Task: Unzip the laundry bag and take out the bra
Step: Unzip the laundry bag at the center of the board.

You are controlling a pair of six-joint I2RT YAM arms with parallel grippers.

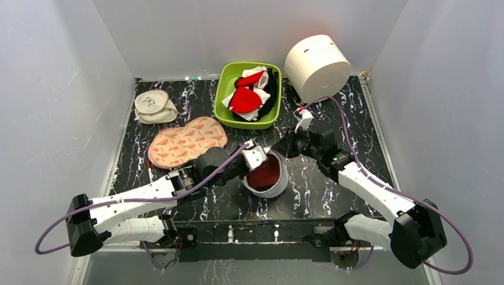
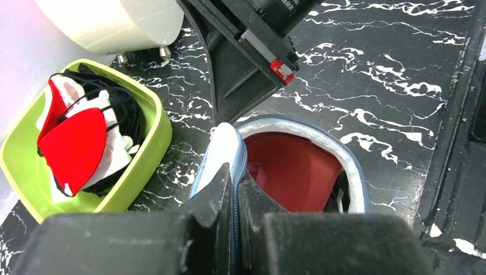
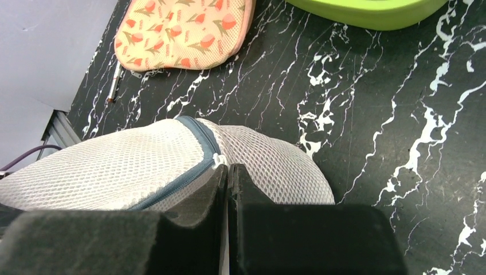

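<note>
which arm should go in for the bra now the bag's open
Left, probably. The left gripper pinches the lid edge at the open mouth of the laundry bag, with the maroon bra exposed just ahead. The right gripper is shut on the mesh wall outside, better kept steadying.

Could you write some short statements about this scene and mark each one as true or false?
1. The laundry bag is open. True.
2. The bra is already out of the bag. False: it lies inside it.
3. The left gripper is shut on the bag's lid edge. True.
4. The right gripper is open and touches nothing. False: it is shut on the bag's mesh.
5. The green tub holds a red-and-white garment. True.
</note>
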